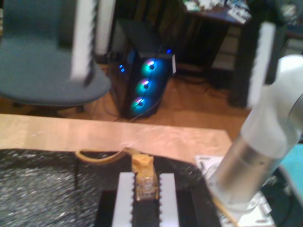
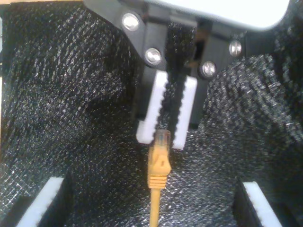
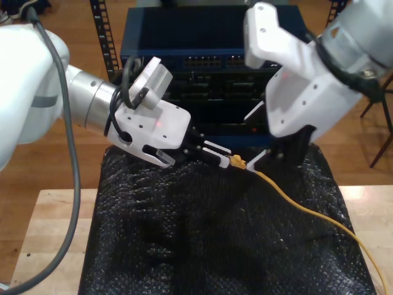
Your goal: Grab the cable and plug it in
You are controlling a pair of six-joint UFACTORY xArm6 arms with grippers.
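The cable (image 3: pixel 307 206) is in hand. Its clear plug (image 2: pixel 162 138) and orange boot sit between the white ribbed pads of my first gripper (image 2: pixel 166 127), which is clamped on the plug with the boot sticking out past the pad tips. The plug is held in the air above the black padded cover (image 3: pixel 184 246), toward the cover's far edge. From there the cord runs down across the cover and leaves it near the corner at the exterior view's right.

My second gripper (image 2: pixel 151 203) hangs just beside the plug with its jaws well apart, one on either side of the cord and not touching it.

Status, as a judgement: the grab is done and the plugging in is not. The plug is in no socket. The blue switch (image 3: pixel 209 61), with its row of ports, stands behind the cover on the rack, well apart from the plug. What is left is to turn the plug toward a port and seat it.

Differences between views:
- The second wrist view shows the grip itself: pads closed on the plug body, cord running straight out.
- The exterior view gives what neither wrist view does — the switch and the cord's full run.
- The first wrist view looks away from the rack, over the table's wooden edge (image 1: pixel 94 132) to a lit computer tower (image 1: pixel 147 85).
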